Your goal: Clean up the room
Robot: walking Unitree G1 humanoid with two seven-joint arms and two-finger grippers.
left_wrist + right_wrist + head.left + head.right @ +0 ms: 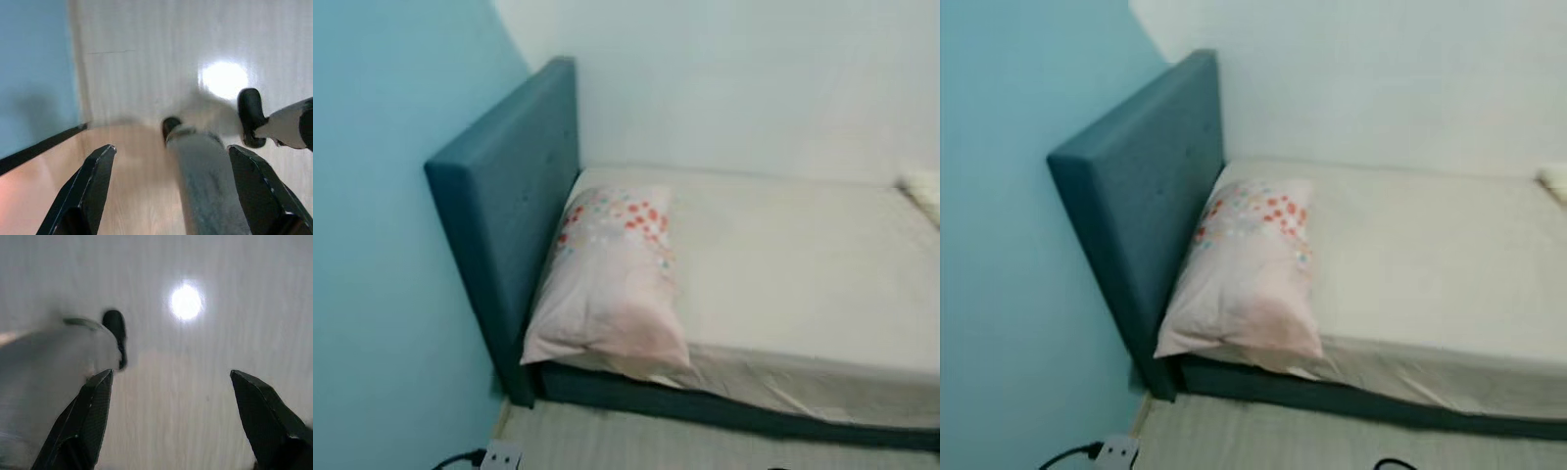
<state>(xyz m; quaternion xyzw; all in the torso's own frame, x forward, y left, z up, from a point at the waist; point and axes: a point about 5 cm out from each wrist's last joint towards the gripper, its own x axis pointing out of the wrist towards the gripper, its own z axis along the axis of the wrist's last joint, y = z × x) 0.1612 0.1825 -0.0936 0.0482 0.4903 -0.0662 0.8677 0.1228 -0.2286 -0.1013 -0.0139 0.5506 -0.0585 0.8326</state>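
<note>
One pillow [612, 279] at bed [803, 264] head end against teal headboard [509, 196], overhanging front edge. Left gripper [171, 186] and right gripper [171, 416] hanging over floor [195, 362], fingers apart, empty. Risk: power strip [501, 456] and cable by bed corner could snag feet on approach.

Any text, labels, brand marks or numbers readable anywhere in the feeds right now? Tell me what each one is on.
None: no readable text in any view.
Pillow: only a red and blue dot pattern, no words.
Headboard and bed sheet: plain, unmarked.
Power strip on the floor: any marking is too small and blurred to read.
Left gripper and right gripper: black fingers without lettering.
</note>
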